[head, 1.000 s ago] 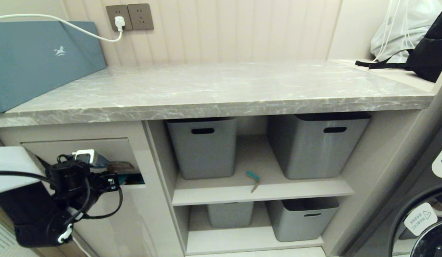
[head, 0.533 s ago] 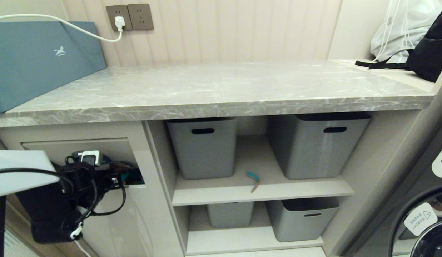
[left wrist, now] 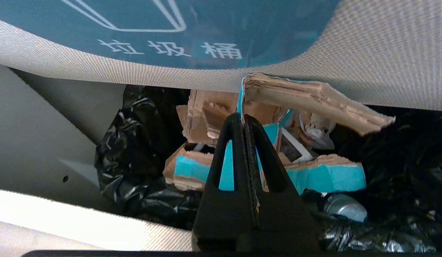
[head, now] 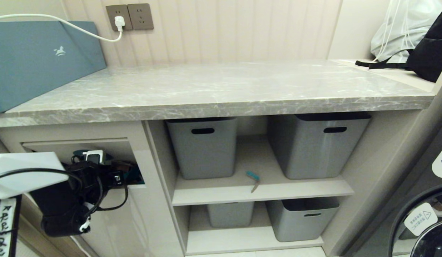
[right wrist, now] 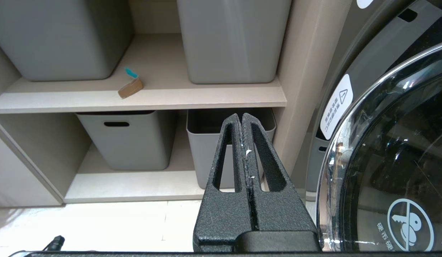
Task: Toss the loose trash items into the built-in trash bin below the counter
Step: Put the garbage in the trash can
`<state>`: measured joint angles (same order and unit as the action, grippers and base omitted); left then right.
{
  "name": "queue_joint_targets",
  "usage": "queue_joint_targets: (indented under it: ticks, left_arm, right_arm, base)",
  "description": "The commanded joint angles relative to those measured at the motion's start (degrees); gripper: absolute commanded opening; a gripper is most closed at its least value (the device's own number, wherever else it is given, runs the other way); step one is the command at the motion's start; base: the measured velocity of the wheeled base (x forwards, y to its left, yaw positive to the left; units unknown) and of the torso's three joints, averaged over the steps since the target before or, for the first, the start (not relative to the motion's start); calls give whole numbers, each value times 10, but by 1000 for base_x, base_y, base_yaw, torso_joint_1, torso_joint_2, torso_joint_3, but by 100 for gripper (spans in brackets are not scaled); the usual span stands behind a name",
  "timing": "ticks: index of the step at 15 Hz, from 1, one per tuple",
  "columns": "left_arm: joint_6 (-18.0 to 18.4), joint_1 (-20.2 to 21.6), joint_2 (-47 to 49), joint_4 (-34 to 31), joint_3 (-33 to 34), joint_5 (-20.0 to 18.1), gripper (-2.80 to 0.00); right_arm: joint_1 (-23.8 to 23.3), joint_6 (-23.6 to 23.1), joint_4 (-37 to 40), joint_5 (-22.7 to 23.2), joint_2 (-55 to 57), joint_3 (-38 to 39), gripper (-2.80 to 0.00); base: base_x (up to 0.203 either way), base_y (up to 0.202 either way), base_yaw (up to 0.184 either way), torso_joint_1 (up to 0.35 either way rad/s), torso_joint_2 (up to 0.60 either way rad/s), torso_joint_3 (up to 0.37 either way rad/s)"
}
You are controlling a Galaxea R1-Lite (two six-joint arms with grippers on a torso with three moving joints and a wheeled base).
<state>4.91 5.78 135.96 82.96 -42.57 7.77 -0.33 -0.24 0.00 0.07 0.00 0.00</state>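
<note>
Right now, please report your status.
Left gripper shut on cardboard scrap, inside trash bin flap. Right gripper shut, idle. One scrap on shelf.

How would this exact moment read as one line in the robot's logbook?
left gripper: shut on cardboard scrap, inside trash bin flap | right gripper: shut, idle | strip: on shelf

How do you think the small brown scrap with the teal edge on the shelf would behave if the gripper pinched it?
The scrap looks like thin folded cardboard, so probably very light and fairly stiff. Lying loose on the shelf, it might slide when nudged.
</note>
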Motion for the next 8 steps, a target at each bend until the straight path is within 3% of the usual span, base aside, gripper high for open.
queue_joint_targets:
  ticks: [1, 4, 5, 8]
  left_arm:
    - [0, 0, 6, 4, -8, 1, -280]
    - [3, 1, 10, 4, -16, 1, -280]
    - [5, 1, 10, 4, -15, 1, 0]
    - [14, 1, 5, 4, -9, 1, 0]
  right_arm:
    - [1, 0, 0, 0, 0, 0, -280]
    - [0, 0, 0, 0, 0, 0, -280]
    - [0, 0, 0, 0, 0, 0, -280]
    - [0, 0, 0, 0, 0, 0, -280]
  base:
    - [0, 0, 0, 0, 0, 0]
    - [0, 0, 0, 0, 0, 0]
    - [0, 0, 0, 0, 0, 0]
    - [0, 0, 0, 0, 0, 0]
